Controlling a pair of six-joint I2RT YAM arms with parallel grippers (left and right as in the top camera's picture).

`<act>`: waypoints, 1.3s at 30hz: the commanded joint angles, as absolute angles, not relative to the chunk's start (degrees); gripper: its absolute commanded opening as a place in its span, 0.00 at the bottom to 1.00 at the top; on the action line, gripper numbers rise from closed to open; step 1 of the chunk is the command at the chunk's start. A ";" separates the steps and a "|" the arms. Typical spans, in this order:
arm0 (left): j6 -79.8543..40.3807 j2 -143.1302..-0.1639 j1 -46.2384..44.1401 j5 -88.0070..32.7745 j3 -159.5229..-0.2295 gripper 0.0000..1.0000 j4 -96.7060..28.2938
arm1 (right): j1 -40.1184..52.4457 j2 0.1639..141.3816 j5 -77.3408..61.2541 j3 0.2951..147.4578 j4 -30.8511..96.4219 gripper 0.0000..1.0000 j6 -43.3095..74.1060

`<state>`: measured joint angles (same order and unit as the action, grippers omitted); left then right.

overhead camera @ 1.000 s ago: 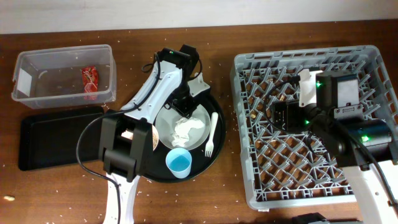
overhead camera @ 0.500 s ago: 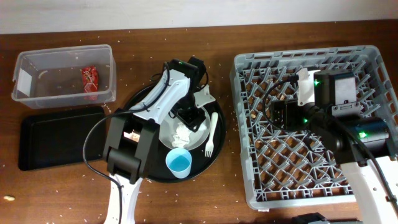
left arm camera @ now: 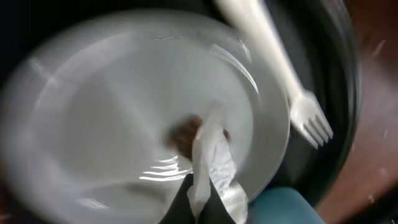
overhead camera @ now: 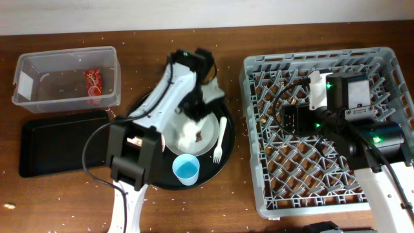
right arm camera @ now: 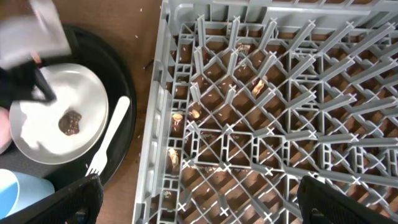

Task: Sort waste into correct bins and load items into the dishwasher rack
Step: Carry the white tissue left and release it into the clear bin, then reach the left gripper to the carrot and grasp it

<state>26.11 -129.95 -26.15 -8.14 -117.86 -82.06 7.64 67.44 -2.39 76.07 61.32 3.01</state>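
My left gripper (overhead camera: 194, 120) is over the white plate (overhead camera: 208, 126) on the round black tray. It is shut on the crumpled white tissue (left arm camera: 208, 177), which hangs from the jaws just above the plate (left arm camera: 112, 118). A brown lump (left arm camera: 182, 134) lies bare on the plate and also shows in the right wrist view (right arm camera: 69, 122). The white fork (overhead camera: 220, 139) and the light-blue cup (overhead camera: 186, 169) sit on the round tray beside the plate. My right gripper (right arm camera: 208, 211) is open and empty over the grey dishwasher rack (overhead camera: 253, 194). The bowl is partly in view at the left of the round tray, and the carrot is not in view.
The clear tub (overhead camera: 39, 97) at the far left holds the red wrapper (overhead camera: 94, 84). The shallow black tray (overhead camera: 58, 142) lies in front of it. Beige scraps (right arm camera: 256, 84) lie in the rack's lattice. Crumbs dot the table.
My left gripper has shifted over the plate and taken up the tissue, which uncovers the brown lump. The right arm has not moved.
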 commanded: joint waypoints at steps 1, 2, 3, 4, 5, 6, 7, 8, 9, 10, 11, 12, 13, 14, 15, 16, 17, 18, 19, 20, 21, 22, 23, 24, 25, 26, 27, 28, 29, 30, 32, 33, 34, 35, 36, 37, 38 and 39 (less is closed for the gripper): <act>25.02 -129.08 -22.31 -7.01 -135.46 0.00 -83.24 | 7.42 67.61 -2.24 76.88 61.08 0.99 3.42; 24.88 -129.08 -21.06 -6.96 -139.90 0.00 -83.07 | 7.42 67.61 -2.07 76.88 61.08 0.99 3.42; 24.62 -129.08 -19.53 -5.72 -143.72 0.00 -82.72 | 7.42 67.61 -1.98 76.88 61.12 0.99 3.42; 23.31 -129.08 -18.28 -3.79 -145.99 0.00 -82.13 | 7.42 67.61 -1.87 76.88 61.12 0.99 3.44; 19.00 -129.08 -15.55 1.41 -148.90 0.00 -79.99 | 7.42 67.61 -1.87 76.88 61.08 0.99 3.44; 16.95 -129.08 -13.93 3.53 -149.69 0.00 -78.41 | 7.42 67.61 -1.87 76.88 61.06 0.99 3.44; 14.24 -129.08 -11.49 5.30 -149.97 0.00 -76.12 | 7.42 67.61 -1.87 76.88 61.04 0.99 3.44; 12.51 -129.10 -9.69 5.65 -149.95 0.00 -74.63 | 7.42 67.61 -1.89 76.88 61.01 0.99 3.44; 10.70 -129.34 -7.77 5.65 -149.93 0.00 -73.23 | 7.42 67.61 -1.89 76.88 60.93 0.99 3.46; 8.47 -129.64 -5.56 5.65 -149.93 0.01 -72.10 | 7.42 67.61 -1.89 76.88 60.88 0.99 3.46; 6.57 -130.30 -3.31 5.65 -149.93 0.01 -71.16 | 7.42 67.61 -1.89 76.88 60.88 0.99 3.46; 4.60 -131.04 -0.93 5.67 -149.84 0.00 -70.70 | 7.42 67.61 -1.89 76.88 60.88 0.99 3.46; 3.18 -131.90 1.06 5.67 -149.80 0.01 -70.67 | 7.42 67.61 -1.89 76.88 60.88 0.99 3.46; 2.22 -132.77 2.31 5.65 -149.73 0.00 -70.72 | 7.42 67.61 -1.89 76.88 60.82 0.99 3.46; 1.17 -133.93 3.92 5.65 -149.73 0.01 -70.72 | 7.42 67.61 -1.89 76.88 60.71 0.99 3.46; 0.10 -135.44 5.52 5.63 -149.73 0.00 -70.63 | 7.42 67.61 -1.89 76.88 60.47 0.99 3.46; -0.45 -136.46 6.37 5.63 -149.73 0.01 -70.50 | 7.42 67.61 -1.89 76.88 60.25 0.99 3.46; -0.64 -137.45 7.11 5.63 -149.73 0.00 -70.46 | 7.42 67.61 -1.89 76.88 60.14 0.99 3.46; -0.73 -138.39 7.79 5.61 -149.73 0.01 -70.50 | 7.42 67.61 -1.91 76.88 60.05 0.99 3.49; -0.93 -139.55 8.40 5.63 -149.73 0.01 -70.54 | 7.42 67.61 -1.91 76.88 60.05 0.99 3.49; -0.95 -140.66 8.84 5.65 -149.73 0.00 -70.74 | 7.42 67.61 -1.93 76.88 60.07 0.99 3.73; -0.95 -141.21 9.08 5.65 -149.73 0.01 -70.96 | 7.42 67.61 -2.04 76.88 60.05 0.99 3.95; -0.95 -141.67 9.26 5.65 -149.73 0.06 -71.07 | 7.42 67.61 -2.35 76.88 60.05 0.99 3.95; -0.93 -142.08 9.37 5.69 -149.73 0.26 -71.16 | 7.42 67.61 -2.37 76.88 60.07 0.99 3.95; -0.95 -142.34 9.56 5.65 -149.73 0.56 -71.16 | 7.42 67.61 -2.37 76.88 60.10 0.99 3.95; -1.28 -142.39 9.63 5.69 -149.73 0.99 -70.98 | 7.42 67.61 -2.35 76.88 60.07 0.99 3.95; -1.39 -142.32 9.72 5.63 -149.97 0.99 -70.67 | 7.42 67.61 -2.35 76.88 60.03 0.99 3.92; -1.37 -142.21 9.72 5.63 -150.89 0.99 -70.76 | 7.42 67.61 -2.35 76.88 60.03 0.99 3.92; -1.37 -142.10 9.72 5.63 -151.87 0.99 -71.18 | 7.42 67.61 -2.33 76.88 60.03 0.99 3.92; -1.34 -141.84 9.69 5.56 -153.69 0.99 -72.10 | 7.42 67.61 -2.35 76.88 60.05 0.99 3.92; -1.26 -141.16 9.39 4.75 -157.80 0.99 -74.78 | 7.42 67.61 -2.35 76.88 60.05 0.99 3.95; -0.62 -140.66 9.15 3.70 -159.63 0.99 -76.62 | 7.42 67.61 -2.35 76.88 60.03 0.99 3.95; 0.82 -139.83 8.64 1.34 -161.86 0.99 -79.50 | 7.42 67.61 -2.35 76.88 59.90 0.99 3.92; 0.93 -139.06 8.10 -0.05 -163.37 0.99 -82.02 | 7.42 67.61 -2.37 76.88 59.66 0.99 3.95; 0.93 -138.41 7.42 -1.04 -164.81 0.99 -84.51 | 7.42 67.61 -2.55 76.88 59.40 0.99 3.92; 0.93 -137.71 6.48 -1.78 -166.25 0.99 -87.33 | 7.42 67.61 -2.57 76.88 59.33 0.99 3.92; 0.93 -137.10 5.56 -1.98 -167.22 0.99 -89.69 | 7.42 67.61 -2.57 76.88 59.37 0.99 3.92; 0.95 -136.35 4.21 -1.96 -168.09 0.99 -92.53 | 7.42 67.61 -2.61 76.88 59.59 0.99 3.92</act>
